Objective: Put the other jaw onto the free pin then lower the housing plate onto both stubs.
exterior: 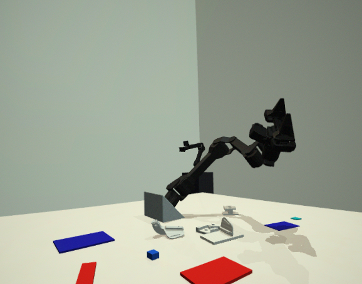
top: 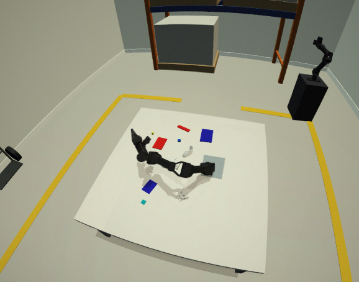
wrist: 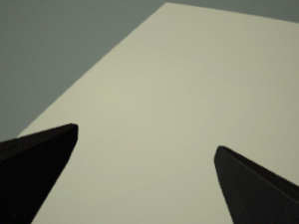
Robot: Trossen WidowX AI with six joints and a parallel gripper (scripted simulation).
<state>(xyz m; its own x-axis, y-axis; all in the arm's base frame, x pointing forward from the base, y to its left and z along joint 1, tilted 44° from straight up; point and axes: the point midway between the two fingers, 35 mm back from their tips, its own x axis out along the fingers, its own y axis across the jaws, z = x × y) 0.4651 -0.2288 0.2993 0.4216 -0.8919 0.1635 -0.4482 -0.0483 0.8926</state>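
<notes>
End effector: the black two-fingered end effector (exterior: 284, 107) (wrist: 148, 142) is raised above the counter, fingers wide apart, nothing between them.
Loose jaw: a pale grey curved part with small teeth at one end (top: 187, 151) (exterior: 171, 231), apparently the loose jaw, lies on the white counter (top: 222, 211) (exterior: 129, 259) (wrist: 149, 89).
Base assembly: a light grey ribbed plate with an upright fin (exterior: 222, 237) lies near it, partly hidden by the arm in the top view.
Blue cube: a small blue cube (top: 179, 140) (exterior: 153, 254) sits apart.
</notes>
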